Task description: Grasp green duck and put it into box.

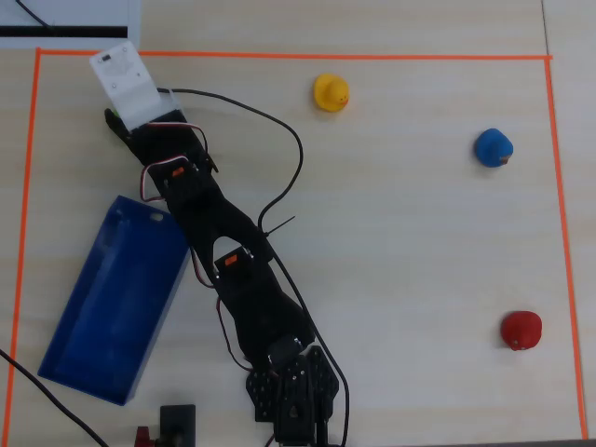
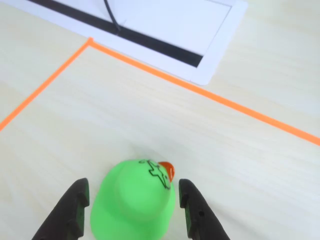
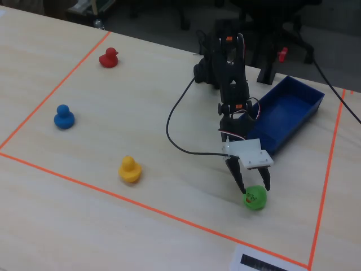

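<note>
The green duck point(image 2: 132, 205) sits on the table between my gripper's point(image 2: 133, 182) two black fingers point(image 2: 75, 207), its orange beak pointing up and to the right in the wrist view. The jaws stand open, one on each side of the duck, with a small gap on the left. In the fixed view the gripper point(image 3: 252, 185) reaches down over the duck point(image 3: 255, 198) near the front right corner of the taped area. In the overhead view the white camera mount point(image 1: 128, 82) covers gripper and duck. The dark-blue box point(image 1: 102, 307) lies beside the arm, also in the fixed view point(image 3: 287, 107).
A yellow duck point(image 1: 331, 92), a blue duck point(image 1: 493, 147) and a red duck point(image 1: 521, 330) stand apart on the wooden table. Orange tape point(image 1: 289, 56) frames the work area. A white sheet with a black stripe point(image 2: 165, 30) lies just beyond the tape corner.
</note>
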